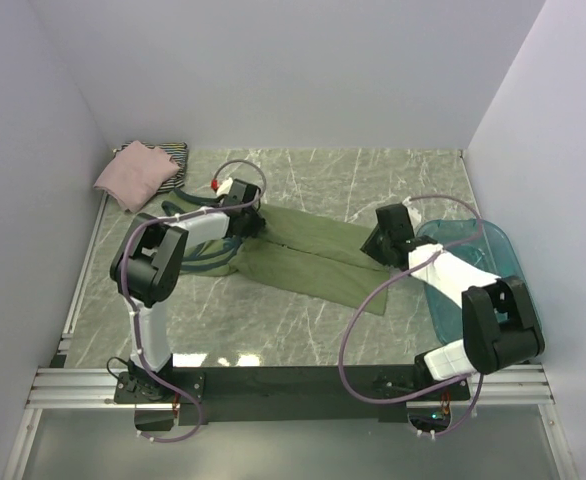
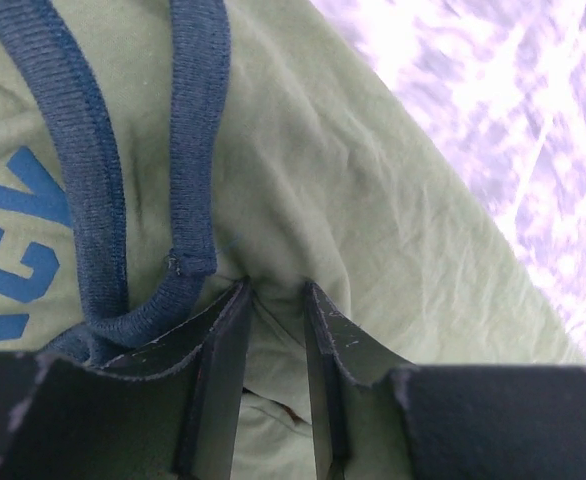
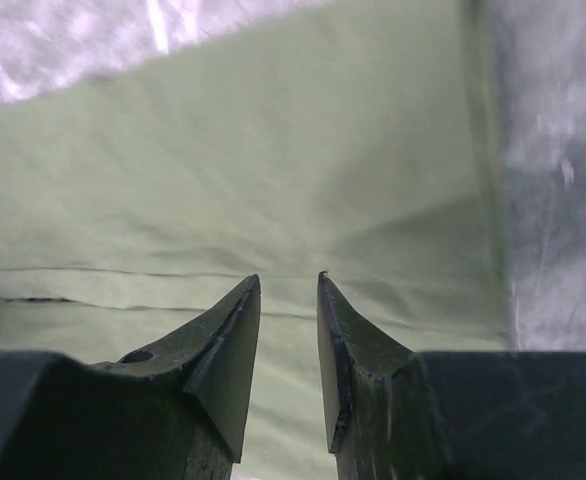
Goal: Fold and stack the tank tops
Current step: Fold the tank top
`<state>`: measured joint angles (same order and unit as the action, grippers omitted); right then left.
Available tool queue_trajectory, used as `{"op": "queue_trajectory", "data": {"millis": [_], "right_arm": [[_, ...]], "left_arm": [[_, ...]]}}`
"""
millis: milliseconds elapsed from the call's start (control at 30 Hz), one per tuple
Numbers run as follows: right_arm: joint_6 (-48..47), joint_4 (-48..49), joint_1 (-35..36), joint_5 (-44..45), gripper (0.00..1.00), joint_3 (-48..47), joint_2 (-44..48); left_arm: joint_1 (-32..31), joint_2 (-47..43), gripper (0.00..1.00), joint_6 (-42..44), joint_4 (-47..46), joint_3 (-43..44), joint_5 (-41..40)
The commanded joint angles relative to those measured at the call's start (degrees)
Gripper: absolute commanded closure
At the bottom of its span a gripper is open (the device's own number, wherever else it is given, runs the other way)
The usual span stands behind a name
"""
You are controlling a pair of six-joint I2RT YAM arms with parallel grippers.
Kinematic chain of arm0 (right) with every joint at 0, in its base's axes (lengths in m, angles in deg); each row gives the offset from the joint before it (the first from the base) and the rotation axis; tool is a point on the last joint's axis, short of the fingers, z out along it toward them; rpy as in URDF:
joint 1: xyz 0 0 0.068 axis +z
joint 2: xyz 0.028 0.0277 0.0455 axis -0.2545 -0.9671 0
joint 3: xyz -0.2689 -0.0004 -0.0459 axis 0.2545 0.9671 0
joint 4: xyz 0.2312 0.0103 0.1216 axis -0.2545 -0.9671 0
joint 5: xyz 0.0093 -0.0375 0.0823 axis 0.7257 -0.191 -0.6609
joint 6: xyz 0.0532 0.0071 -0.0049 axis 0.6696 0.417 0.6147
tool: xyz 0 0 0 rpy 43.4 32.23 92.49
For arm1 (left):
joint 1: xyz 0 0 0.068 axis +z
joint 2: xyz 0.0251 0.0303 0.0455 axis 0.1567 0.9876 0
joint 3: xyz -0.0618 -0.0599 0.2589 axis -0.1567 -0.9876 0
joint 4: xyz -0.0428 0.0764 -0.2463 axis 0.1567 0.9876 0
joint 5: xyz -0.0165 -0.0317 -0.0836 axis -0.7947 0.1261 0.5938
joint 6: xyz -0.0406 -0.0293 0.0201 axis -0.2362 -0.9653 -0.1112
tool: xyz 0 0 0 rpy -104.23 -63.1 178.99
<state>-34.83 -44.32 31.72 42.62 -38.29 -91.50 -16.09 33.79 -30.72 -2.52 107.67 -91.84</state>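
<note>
The olive-green tank top (image 1: pixel 313 255) lies spread across the middle of the table, straps to the left. My left gripper (image 1: pixel 248 222) is at its strap end. In the left wrist view the left gripper (image 2: pixel 276 290) is shut on a pinch of the green cloth (image 2: pixel 373 180), beside the navy trim (image 2: pixel 198 130) and blue print (image 2: pixel 13 260). My right gripper (image 1: pixel 378 250) is at the hem end. In the right wrist view the right gripper (image 3: pixel 288 280) is part open above the green cloth (image 3: pixel 273 150). The pink tank top (image 1: pixel 133 175) lies folded on the striped one (image 1: pixel 176 153) at the back left.
The translucent teal tub (image 1: pixel 483 260) stands at the right edge, under my right arm. White walls enclose the marble table (image 1: pixel 373 175) on three sides. Bare marble shows beside the cloth in both wrist views.
</note>
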Motion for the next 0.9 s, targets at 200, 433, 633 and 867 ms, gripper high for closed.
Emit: {"op": "queue_trajectory", "data": {"millis": [200,433,633,867], "right_arm": [[-14.6,-10.6,0.5,7.1,0.59,-19.3,-10.9],[-17.4,-15.0,3.2,10.8,0.56,-22.2,-17.6],[-16.2,-17.6,3.2,11.2,0.55,-22.0,-20.4],[-9.6,-16.3,3.9,1.9,0.56,-15.3,-17.5]], "left_arm": [[-3.7,2.1,0.65,7.6,5.9,-1.5,7.0],[-1.7,-2.0,0.64,7.9,5.9,-8.2,6.7],[1.4,-1.2,0.65,7.5,6.1,-7.6,7.7],[1.4,4.1,0.65,9.1,11.6,2.3,6.1]]}}
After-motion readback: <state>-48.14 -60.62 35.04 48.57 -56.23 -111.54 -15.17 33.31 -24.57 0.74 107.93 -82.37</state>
